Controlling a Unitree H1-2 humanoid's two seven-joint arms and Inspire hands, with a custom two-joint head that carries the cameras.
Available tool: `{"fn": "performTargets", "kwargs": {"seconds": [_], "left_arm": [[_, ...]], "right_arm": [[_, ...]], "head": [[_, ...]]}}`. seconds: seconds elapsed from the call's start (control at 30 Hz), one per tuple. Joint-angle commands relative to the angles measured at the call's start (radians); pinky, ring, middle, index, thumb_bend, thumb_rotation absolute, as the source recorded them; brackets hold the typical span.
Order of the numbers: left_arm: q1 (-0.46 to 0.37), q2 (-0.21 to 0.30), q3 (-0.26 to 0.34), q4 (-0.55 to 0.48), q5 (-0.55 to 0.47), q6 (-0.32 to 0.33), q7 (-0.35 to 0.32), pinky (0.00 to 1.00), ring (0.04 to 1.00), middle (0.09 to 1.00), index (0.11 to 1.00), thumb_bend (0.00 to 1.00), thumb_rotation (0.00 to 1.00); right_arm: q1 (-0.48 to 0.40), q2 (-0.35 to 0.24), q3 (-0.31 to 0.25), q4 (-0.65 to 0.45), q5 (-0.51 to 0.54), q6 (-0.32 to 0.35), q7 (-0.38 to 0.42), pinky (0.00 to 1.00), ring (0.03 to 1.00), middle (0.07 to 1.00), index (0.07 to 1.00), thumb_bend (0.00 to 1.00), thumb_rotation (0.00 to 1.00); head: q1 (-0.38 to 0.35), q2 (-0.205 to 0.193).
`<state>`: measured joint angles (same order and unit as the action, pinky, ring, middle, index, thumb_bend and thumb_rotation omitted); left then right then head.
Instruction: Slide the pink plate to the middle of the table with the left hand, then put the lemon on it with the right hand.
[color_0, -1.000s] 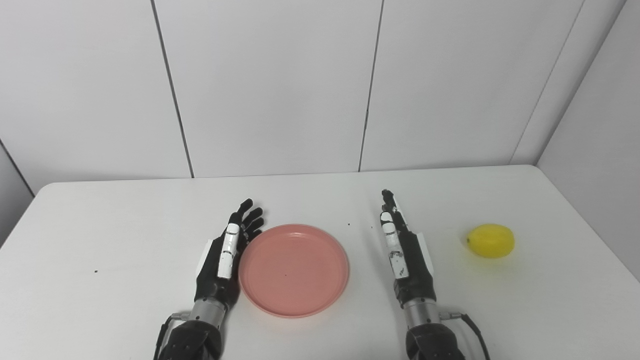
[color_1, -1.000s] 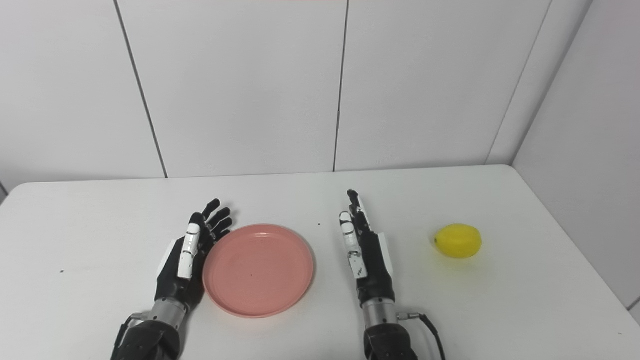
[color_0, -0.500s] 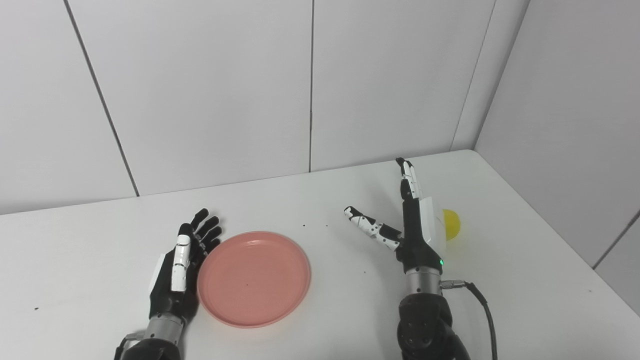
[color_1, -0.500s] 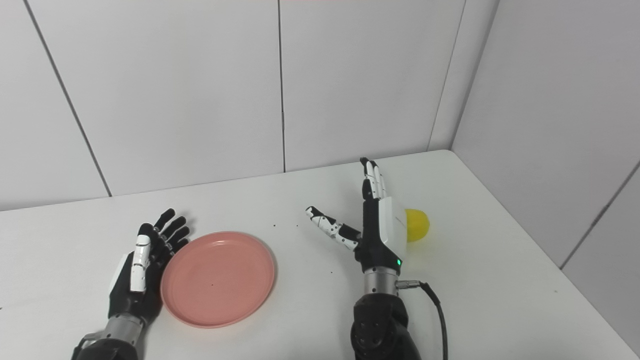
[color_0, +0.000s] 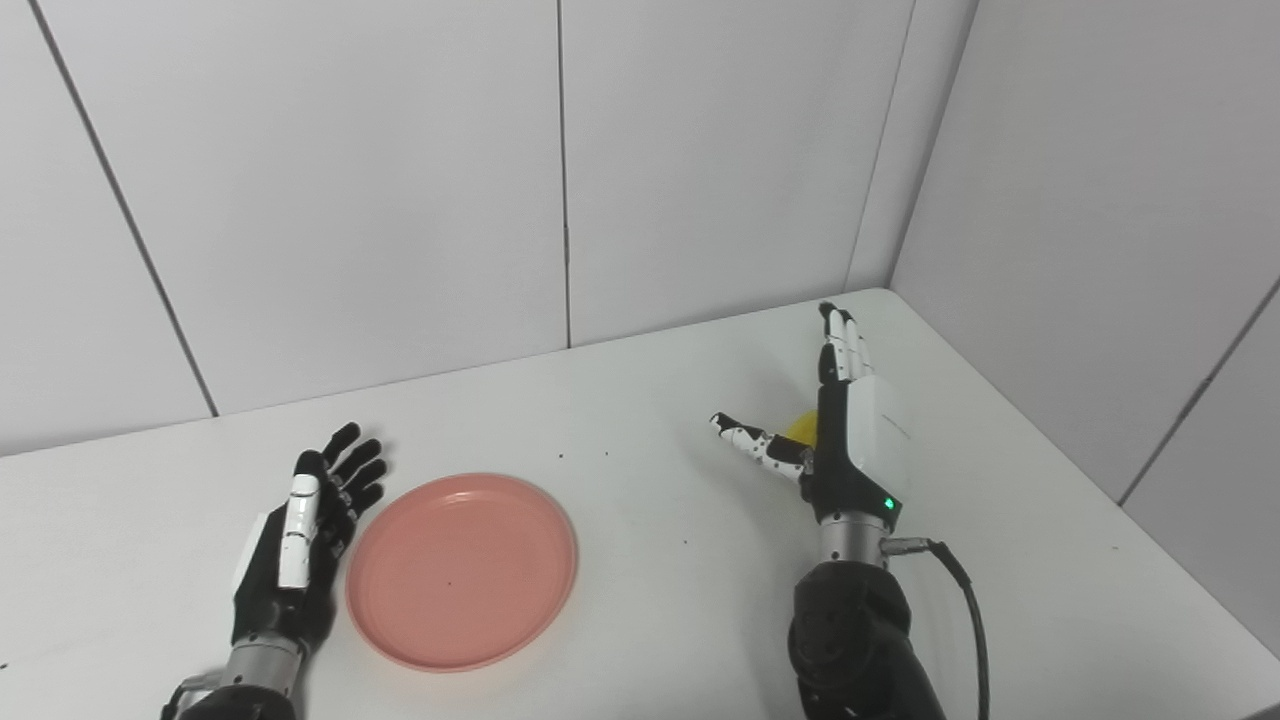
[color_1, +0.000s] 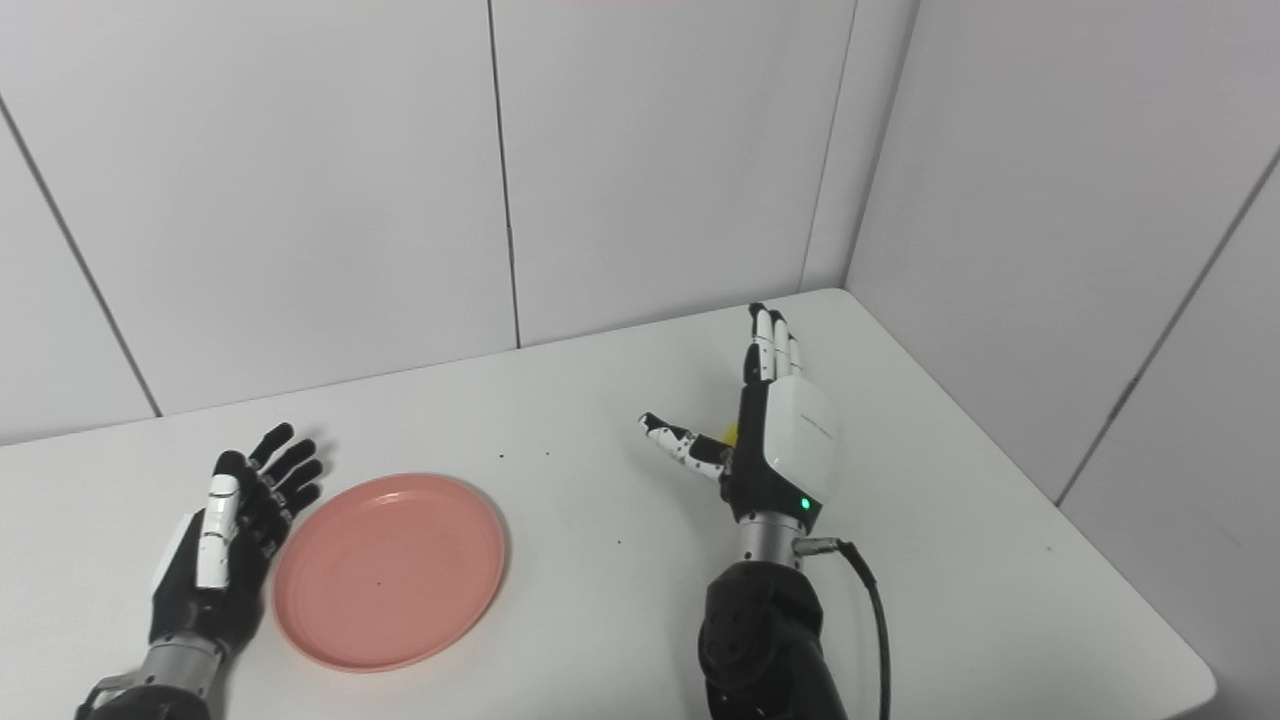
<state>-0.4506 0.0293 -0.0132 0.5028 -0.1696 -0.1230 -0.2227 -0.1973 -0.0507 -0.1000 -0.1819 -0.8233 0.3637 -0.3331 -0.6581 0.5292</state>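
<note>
The right hand (color_0: 850, 440) stood upright over the white bench (color_0: 650, 600), fingers straight, thumb spread, empty. The lemon (color_0: 800, 428) showed only as a yellow sliver behind its palm. The left hand (color_0: 295, 530) lay spread and empty, just beside the pink plate (color_0: 462, 570).

The left hand (color_0: 290, 540) lies low, palm turned inward, fingers apart and extended, holding nothing. The right hand (color_0: 845, 430) stands upright on its wrist, fingers straight and pointing away, thumb spread out to the left, also holding nothing.
</note>
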Motion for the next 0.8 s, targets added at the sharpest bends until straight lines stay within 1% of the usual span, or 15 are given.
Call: {"fn": "performTargets", "kwargs": {"seconds": [0.0, 0.17, 0.27, 0.3, 0.43, 0.57, 0.63, 0.73, 0.77], "left_arm": [[0.053, 0.025, 0.011, 0.073, -0.003, -0.039, -0.022, 0.89, 0.879, 0.877, 0.881, 0.69, 1.0], [0.045, 0.038, 0.011, 0.103, 0.0, -0.057, -0.032, 0.9, 0.881, 0.877, 0.882, 0.7, 1.0], [0.041, 0.043, 0.01, 0.119, 0.005, -0.068, -0.032, 0.91, 0.884, 0.878, 0.882, 0.71, 1.0], [0.038, 0.043, 0.013, 0.132, 0.001, -0.074, -0.037, 0.91, 0.882, 0.877, 0.88, 0.7, 1.0], [0.031, 0.046, 0.012, 0.163, 0.005, -0.099, -0.042, 0.88, 0.868, 0.866, 0.872, 0.69, 1.0], [0.03, 0.043, 0.015, 0.175, -0.007, -0.118, -0.06, 0.87, 0.863, 0.861, 0.862, 0.68, 1.0], [0.035, 0.04, 0.015, 0.169, -0.004, -0.121, -0.062, 0.86, 0.856, 0.855, 0.853, 0.69, 1.0], [0.039, 0.04, 0.013, 0.162, -0.002, -0.115, -0.063, 0.86, 0.853, 0.854, 0.852, 0.69, 1.0], [0.041, 0.04, 0.012, 0.157, -0.002, -0.114, -0.065, 0.86, 0.855, 0.858, 0.857, 0.7, 1.0]], "right_arm": [[-0.04, -0.028, -0.006, -0.012, -0.028, 0.019, -0.02, 0.91, 0.95, 0.963, 0.95, 0.78, 0.27], [-0.038, -0.054, -0.016, -0.014, -0.022, 0.067, 0.002, 0.92, 0.95, 0.965, 0.953, 0.81, 0.25], [-0.037, -0.068, -0.022, -0.018, -0.026, 0.097, 0.024, 0.92, 0.949, 0.965, 0.948, 0.82, 0.23], [-0.037, -0.073, -0.031, -0.013, -0.027, 0.102, 0.033, 0.92, 0.948, 0.964, 0.947, 0.82, 0.23], [-0.035, -0.089, -0.049, 0.017, -0.015, 0.104, 0.042, 0.93, 0.944, 0.952, 0.936, 0.83, 0.22], [-0.043, -0.089, -0.064, 0.048, -0.012, 0.105, 0.058, 0.92, 0.937, 0.944, 0.931, 0.83, 0.22], [-0.048, -0.087, -0.075, 0.068, -0.004, 0.106, 0.067, 0.9, 0.926, 0.941, 0.924, 0.83, 0.2], [-0.052, -0.09, -0.076, 0.092, 0.012, 0.105, 0.065, 0.88, 0.912, 0.932, 0.912, 0.83, 0.17], [-0.054, -0.088, -0.08, 0.098, 0.023, 0.105, 0.065, 0.85, 0.906, 0.925, 0.905, 0.84, 0.15]], "head": [[0.0, 0.0], [-0.011, 0.0], [-0.006, 0.004], [-0.006, 0.004], [-0.003, 0.003], [0.001, 0.006], [0.007, 0.008], [0.007, 0.008], [0.007, 0.008]]}}
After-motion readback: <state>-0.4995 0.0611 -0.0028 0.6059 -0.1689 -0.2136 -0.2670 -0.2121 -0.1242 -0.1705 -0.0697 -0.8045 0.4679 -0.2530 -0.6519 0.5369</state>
